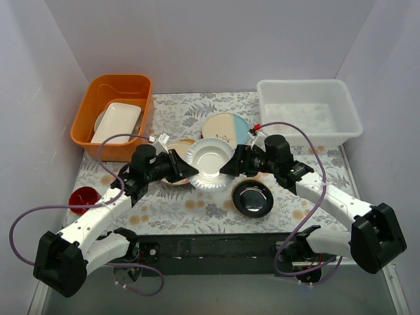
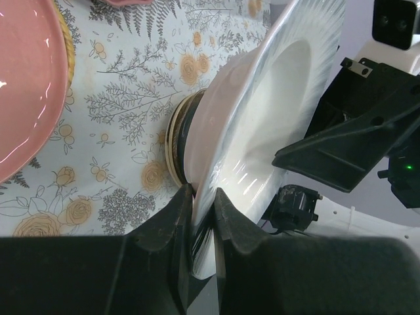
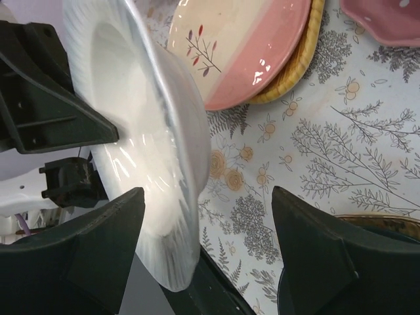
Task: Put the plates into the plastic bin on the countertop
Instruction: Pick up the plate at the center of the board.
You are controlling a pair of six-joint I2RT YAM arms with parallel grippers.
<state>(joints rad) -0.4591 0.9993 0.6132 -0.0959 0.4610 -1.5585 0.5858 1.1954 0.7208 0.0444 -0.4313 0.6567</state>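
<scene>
A white scalloped plate (image 1: 210,161) is held tilted on edge above the countertop (image 1: 190,111), between both grippers. My left gripper (image 1: 188,170) is shut on its left rim; the left wrist view shows the fingers pinching the rim (image 2: 202,205). My right gripper (image 1: 231,164) is open, its jaws straddling the plate's right rim (image 3: 167,216) without closing on it. A glossy black plate (image 1: 252,198) lies near front. A cream-and-blue plate (image 1: 225,129) lies behind. A cream-and-pink plate (image 3: 243,46) rests on a mustard yellow one (image 3: 296,72). The plastic bin (image 1: 308,111) stands at back right, nothing in it.
An orange tub (image 1: 115,115) at back left holds a white rectangular dish (image 1: 117,122). A small red cup (image 1: 84,197) sits at the left edge. A pink dotted plate (image 3: 387,20) lies near the stacked plates. White walls close in three sides.
</scene>
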